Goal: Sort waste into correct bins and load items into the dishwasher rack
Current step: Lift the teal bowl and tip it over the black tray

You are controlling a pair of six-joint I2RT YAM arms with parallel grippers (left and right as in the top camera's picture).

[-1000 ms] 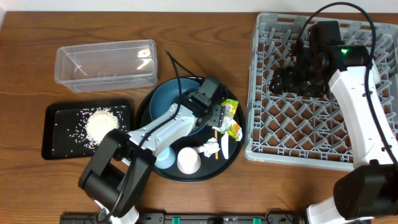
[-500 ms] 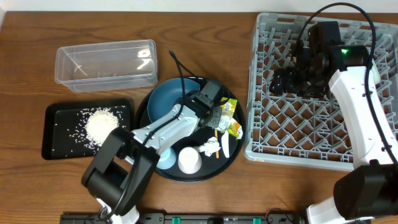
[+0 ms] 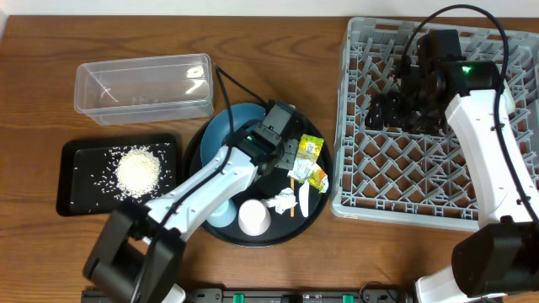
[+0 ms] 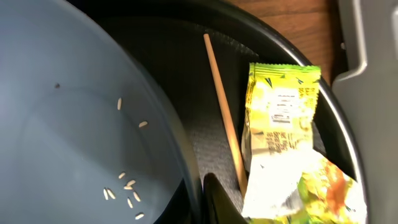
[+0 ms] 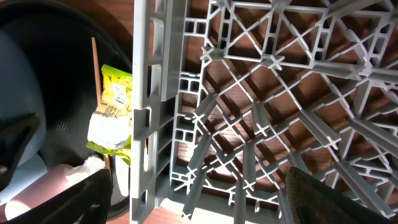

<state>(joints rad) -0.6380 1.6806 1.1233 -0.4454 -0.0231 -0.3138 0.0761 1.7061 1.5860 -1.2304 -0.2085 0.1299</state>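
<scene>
End effector [image 3: 290, 157], left, low beside wrappers [image 3: 310, 150]

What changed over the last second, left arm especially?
Left claw closed beside the wooden stick and wrappers; whether it caught anything is unclear. It edged slightly toward the clear tub. Right claw stayed open over the rack; the rest looks unmoved.

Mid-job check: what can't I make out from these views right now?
- Whether the left gripper holds anything: overhead its body covers the fingers; left wrist view cuts them at the bottom edge.
- The pale blue cup: overhead, partly under the left arm.
- The wooden stick: lower end behind the wrapper, left wrist.
</scene>
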